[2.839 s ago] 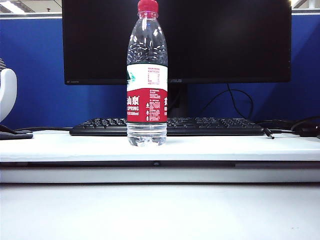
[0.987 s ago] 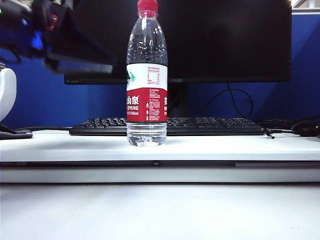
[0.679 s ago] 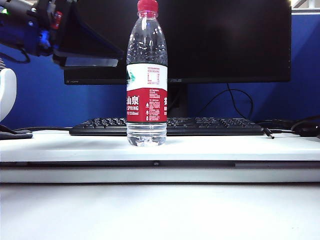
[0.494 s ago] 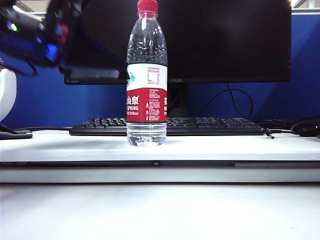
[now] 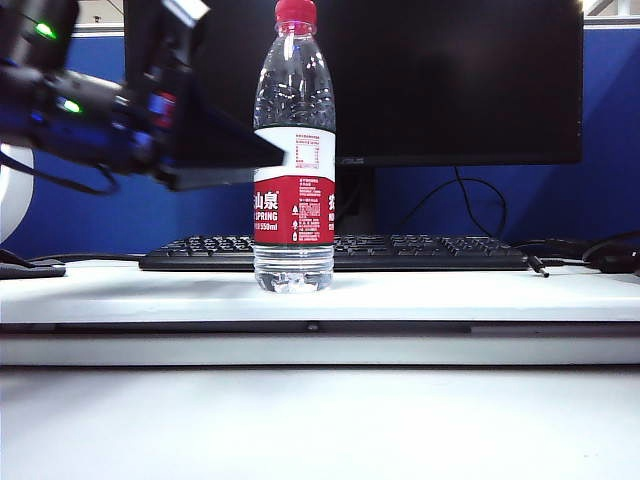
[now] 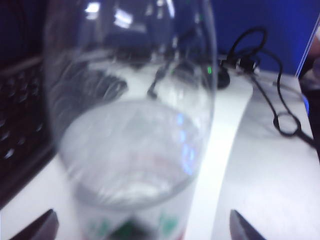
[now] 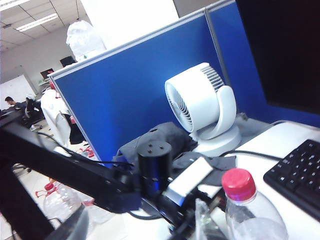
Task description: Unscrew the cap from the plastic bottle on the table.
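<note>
Red cap (image 5: 295, 11) is on; plastic bottle (image 5: 294, 160) stands upright on the table (image 5: 450, 295). Exterior: your left gripper (image 5: 225, 150) sits at label height, touching or just beside the bottle. Left wrist: jaws spread wide, bottle body between the fingertips (image 6: 42, 226). Close next to brace it. Right wrist: right gripper's own jaws part open; cap lies below the camera.

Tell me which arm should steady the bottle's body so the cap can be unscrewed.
Left. The left gripper is open, its fingertips either side of the tall clear plastic bottle at mid-body, ready to clamp. The right gripper is part open; its camera sees the small red screw cap, so it likely suits twisting.
</note>
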### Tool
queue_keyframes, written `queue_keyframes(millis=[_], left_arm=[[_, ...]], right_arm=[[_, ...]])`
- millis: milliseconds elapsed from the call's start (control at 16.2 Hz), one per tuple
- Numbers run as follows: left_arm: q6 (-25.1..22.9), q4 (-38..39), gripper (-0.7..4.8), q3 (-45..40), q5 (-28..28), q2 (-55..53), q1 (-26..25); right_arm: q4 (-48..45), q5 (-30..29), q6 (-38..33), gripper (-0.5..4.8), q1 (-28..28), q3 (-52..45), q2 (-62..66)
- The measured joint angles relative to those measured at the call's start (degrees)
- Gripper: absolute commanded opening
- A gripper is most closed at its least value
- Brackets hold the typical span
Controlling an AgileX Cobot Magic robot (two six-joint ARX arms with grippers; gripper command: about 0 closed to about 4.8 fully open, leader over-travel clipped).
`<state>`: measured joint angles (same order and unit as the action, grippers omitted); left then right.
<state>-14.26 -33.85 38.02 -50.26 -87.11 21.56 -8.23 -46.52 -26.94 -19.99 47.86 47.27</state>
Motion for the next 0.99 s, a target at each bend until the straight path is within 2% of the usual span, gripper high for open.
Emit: queue_keyframes(millis=[123, 309, 494, 741, 864, 987], left_arm=[[3.43, -8.09, 4.67, -0.02, 1.49, -4.42, 2.67], [5.14, -16.37, 4.67, 0.00, 6.10, -8.81, 5.70], [6.64, -21.86, 4.65, 0.24, 9.42, -12.70, 7.17], [13.07, -31.26, 4.57, 0.26, 10.49, -15.85, 7.21], [14.40, -35.01, 3.88, 0.31, 10.62, -15.72, 7.23], [14.82, -35.80, 3.88, 0.31, 10.60, -15.72, 7.26]], right_arm=[[0.22, -0.04, 0.00, 2.79, 0.00, 0.00, -0.02], [0.33, -0.04, 0.33, 2.79, 0.00, 0.00, 0.00], [3.96, -0.02, 2.60, 2.79, 0.00, -0.02, 0.00], [7.78, 0.02, 4.48, 2.79, 0.00, -0.02, 0.07], [9.73, 0.33, 6.49, 2.79, 0.00, 0.00, 0.17], [12.74, 0.44, 7.56, 2.79, -0.02, -0.02, 1.11]])
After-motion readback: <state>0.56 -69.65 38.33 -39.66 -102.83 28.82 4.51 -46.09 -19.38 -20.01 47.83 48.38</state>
